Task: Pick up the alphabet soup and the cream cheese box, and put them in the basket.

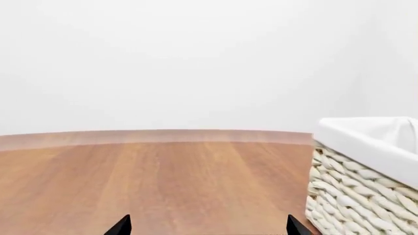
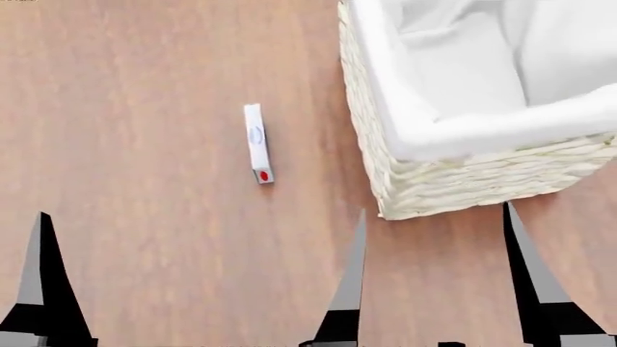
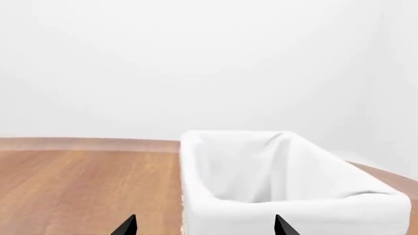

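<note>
The cream cheese box (image 2: 256,143) lies flat on the wooden table, red spot at its near end, left of the basket (image 2: 463,173). The basket, with its white liner, also shows in the left wrist view (image 1: 353,196) and the right wrist view (image 3: 294,210). The alphabet soup is out of view. My left gripper (image 2: 202,213) is open and empty, held nearer me than the box, with the box off to its right. My right gripper (image 3: 204,226) is open and empty, nearer me than the basket. Both of its fingers (image 2: 516,246) show in the head view.
The wooden table (image 2: 126,108) stretches left of and beyond the box. Its far edge (image 1: 156,136) meets a plain white wall in both wrist views. The basket fills the right side.
</note>
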### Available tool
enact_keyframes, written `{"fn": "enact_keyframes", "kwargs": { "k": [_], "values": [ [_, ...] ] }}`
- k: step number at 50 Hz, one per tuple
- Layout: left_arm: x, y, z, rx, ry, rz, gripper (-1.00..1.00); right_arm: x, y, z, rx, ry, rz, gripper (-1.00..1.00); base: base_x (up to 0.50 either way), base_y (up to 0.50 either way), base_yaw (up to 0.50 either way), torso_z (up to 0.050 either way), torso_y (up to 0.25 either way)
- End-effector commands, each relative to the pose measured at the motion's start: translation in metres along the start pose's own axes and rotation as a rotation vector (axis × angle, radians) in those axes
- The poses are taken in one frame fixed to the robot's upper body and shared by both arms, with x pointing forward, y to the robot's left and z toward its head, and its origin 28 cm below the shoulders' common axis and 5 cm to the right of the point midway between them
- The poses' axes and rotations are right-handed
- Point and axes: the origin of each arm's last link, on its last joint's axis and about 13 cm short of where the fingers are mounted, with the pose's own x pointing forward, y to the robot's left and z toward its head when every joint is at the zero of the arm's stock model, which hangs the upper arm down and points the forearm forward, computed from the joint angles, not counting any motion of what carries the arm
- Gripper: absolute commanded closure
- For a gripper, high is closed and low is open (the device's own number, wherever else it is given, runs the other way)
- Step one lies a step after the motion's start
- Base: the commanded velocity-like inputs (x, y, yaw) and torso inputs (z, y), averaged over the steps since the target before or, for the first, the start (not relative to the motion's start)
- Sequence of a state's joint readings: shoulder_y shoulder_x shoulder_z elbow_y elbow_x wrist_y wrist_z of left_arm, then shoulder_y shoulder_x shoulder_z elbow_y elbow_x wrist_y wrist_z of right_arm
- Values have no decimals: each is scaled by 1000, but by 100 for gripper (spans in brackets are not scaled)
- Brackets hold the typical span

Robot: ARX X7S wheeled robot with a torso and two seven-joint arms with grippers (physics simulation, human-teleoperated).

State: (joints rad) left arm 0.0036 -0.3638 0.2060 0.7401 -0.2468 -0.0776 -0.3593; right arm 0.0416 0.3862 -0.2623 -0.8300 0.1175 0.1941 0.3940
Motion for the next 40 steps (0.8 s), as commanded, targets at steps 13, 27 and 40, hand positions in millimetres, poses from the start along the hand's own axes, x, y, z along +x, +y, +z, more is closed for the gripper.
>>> {"fn": "enact_keyframes", "kwargs": {
  "k": [13,27,40],
  "values": [
    [1,0,0,1,1,1,-100,1,0,0,1,-2,5,-100,0,0,-178,0,0],
    [0,0,-2,2,4,0,-100,0,0,-1,4,0,6,-100,0,0,-178,0,0],
    [0,0,-2,-2,7,-1,-100,0,0,0,2,-1,7,-100,0,0,-178,0,0]
  ]
}}
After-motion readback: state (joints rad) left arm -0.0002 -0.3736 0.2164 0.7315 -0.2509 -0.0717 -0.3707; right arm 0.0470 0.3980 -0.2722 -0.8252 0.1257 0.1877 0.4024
